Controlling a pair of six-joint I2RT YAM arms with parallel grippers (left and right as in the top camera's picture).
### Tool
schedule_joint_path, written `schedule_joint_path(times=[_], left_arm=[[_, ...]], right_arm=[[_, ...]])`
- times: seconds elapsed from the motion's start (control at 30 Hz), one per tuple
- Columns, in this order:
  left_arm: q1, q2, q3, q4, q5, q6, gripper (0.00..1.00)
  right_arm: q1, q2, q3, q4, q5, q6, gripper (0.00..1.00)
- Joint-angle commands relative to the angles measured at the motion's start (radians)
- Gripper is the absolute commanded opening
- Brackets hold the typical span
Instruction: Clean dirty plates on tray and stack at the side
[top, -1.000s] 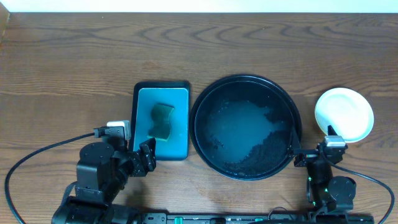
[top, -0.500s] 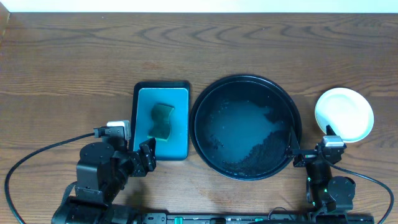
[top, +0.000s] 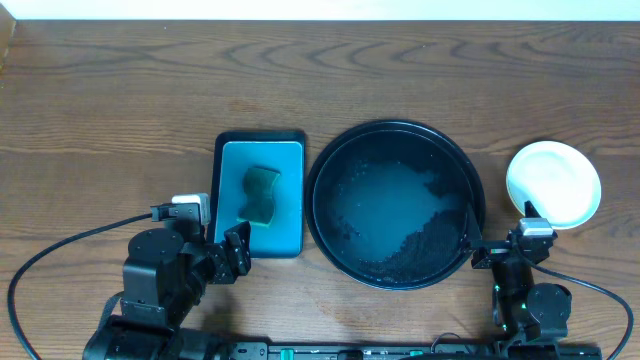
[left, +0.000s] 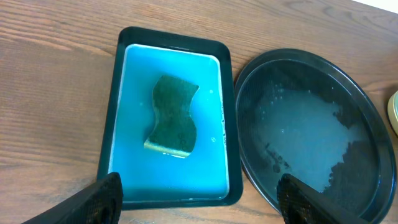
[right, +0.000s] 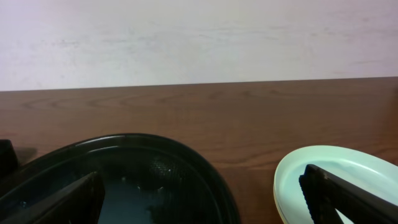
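The large round black tray (top: 396, 135) sits at table centre with no plates in it, only a wet smear; it also shows in the left wrist view (left: 373, 118) and the right wrist view (right: 186, 155). A stack of plates (top: 553, 183) stands on the bare wood right of the tray, a pale mint-white one on top and a yellow edge below in the right wrist view (right: 329, 168). My left gripper (left: 199, 202) is open and empty, near the teal tray's front edge. My right gripper (right: 202, 196) is open and empty, between the black tray and the stack.
A rectangular teal tray with a black rim (top: 226, 200) lies left of the black tray and holds a dark green sponge (top: 261, 194), which also shows in the left wrist view (left: 172, 115). A white wall borders the table's far edge.
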Motion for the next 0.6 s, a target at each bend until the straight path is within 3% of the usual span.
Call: schedule_joint_path(times=[0.0, 0.4, 0.57], left_arm=[[-0.003, -0.001, -0.009, 0.002, -0.012, 0.01, 0.8], [-0.003, -0.001, -0.01, -0.004, -0.013, 0.012, 0.8], [0.005, -0.026, -0.023, 0.005, -0.014, 0.069, 0.8]], right_arm=[[0.005, -0.007, -0.002, -0.005, 0.01, -0.014, 0.99], [0.005, -0.007, -0.002, -0.005, 0.01, -0.015, 0.99], [0.005, -0.007, -0.002, -0.005, 0.01, -0.014, 0.99]])
